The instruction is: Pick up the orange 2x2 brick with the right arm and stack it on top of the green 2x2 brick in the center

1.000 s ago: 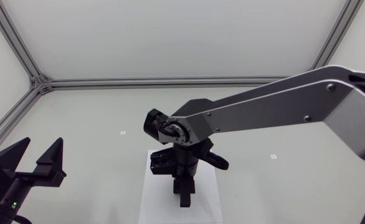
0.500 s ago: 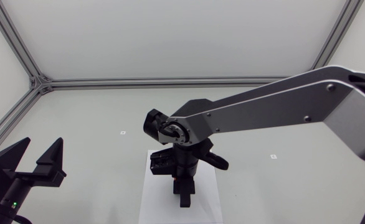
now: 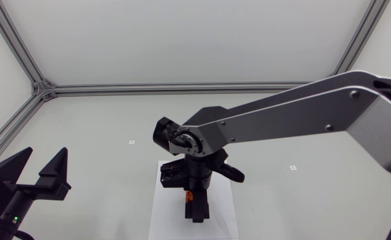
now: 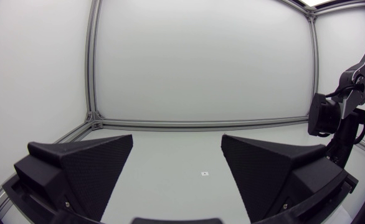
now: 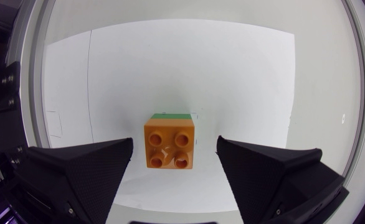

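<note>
In the right wrist view the orange 2x2 brick (image 5: 170, 144) sits studs-up on the green 2x2 brick (image 5: 170, 116), of which only a thin strip shows behind it. My right gripper (image 5: 175, 142) is open above the stack, with one finger on each side and neither touching the orange brick. The head view shows the right gripper (image 3: 195, 207) pointing down over the white sheet (image 3: 165, 220), with a bit of the orange brick (image 3: 190, 196) showing beside it. At the table's left front, my left gripper (image 3: 39, 170) is open and holds nothing.
The white sheet (image 5: 245, 74) lies under the stack at the table's middle front. Two small markers (image 3: 131, 142) (image 3: 292, 167) are on the grey tabletop. An aluminium frame rail (image 3: 182, 87) runs along the back edge. My right arm (image 4: 341, 118) shows far off in the left wrist view.
My right gripper's fingers have shifted over the sheet, and a bit of the orange brick now shows in the head view. The left arm has not moved.
</note>
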`<state>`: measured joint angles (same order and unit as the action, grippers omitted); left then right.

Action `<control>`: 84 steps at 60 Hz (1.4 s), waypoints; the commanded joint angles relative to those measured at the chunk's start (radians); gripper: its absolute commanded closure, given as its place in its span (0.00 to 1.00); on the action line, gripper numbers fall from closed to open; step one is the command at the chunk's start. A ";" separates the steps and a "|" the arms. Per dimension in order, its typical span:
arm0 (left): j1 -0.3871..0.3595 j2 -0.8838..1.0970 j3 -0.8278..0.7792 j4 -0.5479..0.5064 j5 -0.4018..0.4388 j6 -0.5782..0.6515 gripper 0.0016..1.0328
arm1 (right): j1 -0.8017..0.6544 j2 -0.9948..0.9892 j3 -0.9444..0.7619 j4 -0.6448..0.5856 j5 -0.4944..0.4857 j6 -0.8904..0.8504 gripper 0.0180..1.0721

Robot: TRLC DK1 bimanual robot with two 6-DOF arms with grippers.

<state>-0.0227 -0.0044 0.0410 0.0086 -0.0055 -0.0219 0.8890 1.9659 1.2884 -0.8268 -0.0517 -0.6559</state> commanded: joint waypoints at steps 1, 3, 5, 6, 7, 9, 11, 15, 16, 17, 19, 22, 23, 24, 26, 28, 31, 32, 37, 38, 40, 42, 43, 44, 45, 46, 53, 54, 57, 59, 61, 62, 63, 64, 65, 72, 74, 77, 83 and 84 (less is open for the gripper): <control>0.003 -0.008 -0.041 -0.015 0.004 0.013 0.04 | 0.001 -0.016 -0.003 -0.005 0.004 -0.011 0.04; 0.003 -0.008 -0.041 -0.015 0.004 0.013 0.04 | 0.001 -0.032 -0.008 -0.011 0.004 -0.011 0.04; 0.003 -0.008 -0.041 -0.013 0.004 0.013 0.04 | 0.001 -0.045 -0.011 -0.017 0.004 -0.008 0.04; 0.003 -0.008 -0.041 -0.015 0.004 0.013 0.04 | 0.001 -0.056 -0.012 -0.020 0.004 -0.007 0.04; 0.003 -0.008 -0.041 -0.015 0.004 0.013 0.04 | 0.001 -0.064 -0.014 -0.021 0.004 -0.007 0.04; 0.003 -0.008 -0.041 -0.015 0.004 0.013 0.04 | 0.001 -0.084 -0.017 -0.029 0.006 -0.004 0.04; 0.003 -0.008 -0.041 -0.015 0.006 0.013 0.04 | 0.001 -0.104 -0.021 -0.037 0.006 -0.002 0.04; 0.003 -0.008 -0.041 -0.015 0.004 0.013 0.04 | -0.001 -0.144 -0.026 -0.063 0.006 0.004 0.04; 0.003 -0.008 -0.041 -0.015 0.004 0.013 0.04 | -0.002 -0.157 -0.029 -0.069 0.007 0.007 0.04; 0.003 -0.008 -0.041 -0.015 0.004 0.013 0.04 | -0.002 -0.167 -0.031 -0.072 0.007 0.010 0.04; 0.003 -0.008 -0.041 -0.013 0.004 0.013 0.04 | -0.009 -0.196 -0.037 -0.078 0.015 0.018 0.04; 0.003 -0.008 -0.041 -0.015 0.004 0.013 0.04 | -0.016 -0.263 -0.061 -0.095 0.015 0.024 0.04; 0.003 -0.008 -0.041 -0.013 0.004 0.013 0.04 | -0.019 -0.279 -0.067 -0.095 0.016 0.027 0.04; 0.003 -0.008 -0.041 -0.015 0.004 0.013 0.04 | -0.024 -0.292 -0.072 -0.097 0.016 0.029 0.04; 0.003 -0.008 -0.041 -0.013 0.004 0.013 0.04 | -0.039 -0.331 -0.087 -0.101 0.019 0.039 0.04; 0.003 -0.008 -0.041 -0.015 0.004 0.013 0.04 | -0.055 -0.366 -0.103 -0.110 0.019 0.045 0.04; 0.003 -0.008 -0.041 -0.015 0.004 0.013 0.04 | -0.079 -0.423 -0.133 -0.110 0.018 0.048 0.04; 0.003 -0.008 -0.041 -0.015 0.004 0.013 0.04 | -0.090 -0.441 -0.143 -0.109 0.018 0.050 0.04; 0.003 -0.008 -0.041 -0.015 0.004 0.013 0.04 | -0.165 -0.535 -0.196 -0.100 0.016 0.055 0.04; 0.003 -0.008 -0.041 -0.015 0.004 0.013 0.04 | -0.179 -0.550 -0.202 -0.104 0.015 0.058 0.04; 0.003 -0.008 -0.041 -0.015 0.004 0.013 0.04 | -0.206 -0.590 -0.219 -0.106 0.010 0.061 0.04; 0.003 -0.008 -0.041 -0.015 0.004 0.013 0.04 | -0.232 -0.641 -0.244 -0.098 0.009 0.062 0.04; 0.003 -0.008 -0.041 -0.015 0.004 0.013 0.04 | -0.245 -0.662 -0.255 -0.094 0.007 0.064 0.04; 0.003 -0.008 -0.041 -0.015 0.004 0.013 0.04 | -0.260 -0.687 -0.270 -0.086 0.007 0.065 0.04; 0.003 -0.008 -0.041 -0.015 0.004 0.013 0.04 | -0.277 -0.708 -0.281 -0.084 0.007 0.067 0.04; 0.003 -0.008 -0.041 -0.015 0.004 0.013 0.04 | -0.295 -0.731 -0.293 -0.083 0.007 0.073 0.04; 0.003 -0.008 -0.041 -0.015 0.004 0.013 0.04 | -0.417 -0.831 -0.371 -0.051 0.013 0.125 0.04; 0.003 -0.008 -0.041 -0.015 0.004 0.013 0.04 | -0.440 -0.849 -0.385 -0.038 0.013 0.127 0.04; 0.003 -0.008 -0.041 -0.015 0.004 0.013 0.04 | -0.507 -0.897 -0.423 -0.006 0.023 0.131 0.04; 0.003 -0.008 -0.041 -0.015 0.004 0.013 0.04 | -0.548 -0.924 -0.443 0.006 0.021 0.130 0.04; 0.003 -0.008 -0.041 -0.015 0.004 0.013 0.04 | -0.584 -0.958 -0.468 0.028 0.023 0.125 0.04; 0.003 -0.008 -0.041 -0.015 0.004 0.013 0.04 | -0.605 -0.981 -0.485 0.048 0.023 0.122 0.04; 0.003 -0.008 -0.041 -0.015 0.004 0.013 0.04 | -0.621 -1.000 -0.498 0.064 0.023 0.118 0.04; 0.003 -0.008 -0.041 -0.015 0.004 0.013 0.04 | -0.639 -1.023 -0.518 0.086 0.023 0.105 0.04; 0.003 -0.008 -0.041 -0.015 0.004 0.013 0.04 | -0.651 -1.041 -0.532 0.101 0.024 0.096 0.04; 0.003 -0.008 -0.041 -0.015 0.004 0.013 0.04 | -0.754 -1.142 -0.598 0.146 0.018 0.073 0.04; 0.003 -0.008 -0.041 -0.015 0.006 0.013 0.04 | -0.779 -1.164 -0.609 0.146 0.016 0.073 0.04; 0.003 -0.008 -0.041 -0.015 0.004 0.013 0.04 | -0.808 -1.197 -0.624 0.147 0.012 0.078 0.04; 0.003 -0.008 -0.041 -0.013 0.004 0.013 0.04 | -0.851 -1.256 -0.653 0.147 0.004 0.116 0.04; 0.003 -0.008 -0.041 -0.015 0.004 0.013 0.04 | -0.854 -1.260 -0.656 0.147 0.000 0.122 0.04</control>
<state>-0.0223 -0.0044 0.0410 0.0086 -0.0059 -0.0223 0.0608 0.7437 0.6704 -0.6853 -0.0368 -0.5560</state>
